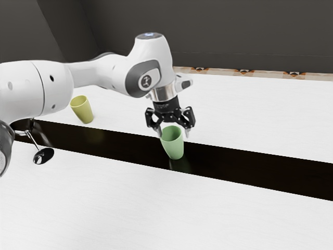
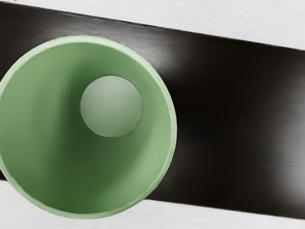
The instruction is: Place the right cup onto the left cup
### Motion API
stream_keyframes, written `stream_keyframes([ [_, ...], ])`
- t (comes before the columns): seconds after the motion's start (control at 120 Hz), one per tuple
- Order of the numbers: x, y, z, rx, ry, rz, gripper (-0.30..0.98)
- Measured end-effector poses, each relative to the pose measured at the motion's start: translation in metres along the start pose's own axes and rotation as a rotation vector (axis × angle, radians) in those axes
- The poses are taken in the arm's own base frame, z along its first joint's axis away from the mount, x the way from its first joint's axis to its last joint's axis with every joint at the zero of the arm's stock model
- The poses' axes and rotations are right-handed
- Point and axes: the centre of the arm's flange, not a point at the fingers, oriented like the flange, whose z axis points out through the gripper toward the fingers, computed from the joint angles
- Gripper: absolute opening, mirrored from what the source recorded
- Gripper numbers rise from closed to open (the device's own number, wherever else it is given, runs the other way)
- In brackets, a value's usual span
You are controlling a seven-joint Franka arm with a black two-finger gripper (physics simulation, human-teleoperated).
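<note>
Yellow cup (image 1: 82, 110), mouth up, stands toward the exterior view's left, well apart from the green cup (image 1: 173, 148). Its base is near the edge of the dark strip (image 1: 234, 162). Nearer the exterior view's left edge, a glossy dark disc (image 1: 43, 156) on a thin rod (image 1: 32, 138), partly behind the lower part of the arm (image 1: 106, 73). The arm reaches in from that side, passing in front of the wall and above the yellow cup as seen here.

Surface (image 1: 104, 203): white, faint grain, crossed by the dark strip, which is shiny and throws back soft light. Beyond it, a patterned border (image 1: 244, 72) in orange, black and cream; dark grey wall (image 1: 234, 31) behind.

Green cup, the one to be moved, stands mouth up on the dark strip, directly below the hand. It tapers toward the base. Wrist view looks down into it: pale rim, smooth green inside, lighter round floor.

Jaws: black, pointing down, spread wide, one at each side of the green cup's rim. Nothing pinched. Whether either one brushes the rim, cannot tell.
</note>
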Motion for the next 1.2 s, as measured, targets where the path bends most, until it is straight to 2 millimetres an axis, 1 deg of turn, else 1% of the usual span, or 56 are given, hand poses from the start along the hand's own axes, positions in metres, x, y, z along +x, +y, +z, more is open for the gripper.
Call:
stream_keyframes([
  [0.2, 0.020, 0.008, 0.016, 0.000, 0.047, -0.047, 0.67],
  [0.283, 0.023, 0.009, 0.019, 0.001, 0.058, -0.063, 0.62],
  [0.325, 0.023, 0.010, 0.019, 0.001, 0.061, -0.071, 0.56],
  [0.425, 0.023, 0.010, 0.022, 0.000, 0.063, -0.090, 0.31],
  [0.492, 0.023, 0.009, 0.026, 0.002, 0.058, -0.104, 0.18],
  [0.575, 0.024, 0.008, 0.033, 0.005, 0.049, -0.120, 0.07],
  [0.658, 0.025, 0.006, 0.037, 0.007, 0.043, -0.136, 0.01],
  [0.808, 0.025, 0.002, 0.045, 0.012, 0.028, -0.162, -0.06],
  [1.033, 0.026, 0.000, 0.054, 0.015, 0.011, -0.194, -0.08],
  [1.108, 0.027, -0.003, 0.046, 0.013, 0.014, -0.206, -0.08],
  [1.2, 0.029, -0.010, 0.023, 0.013, 0.027, -0.222, -0.08],
])
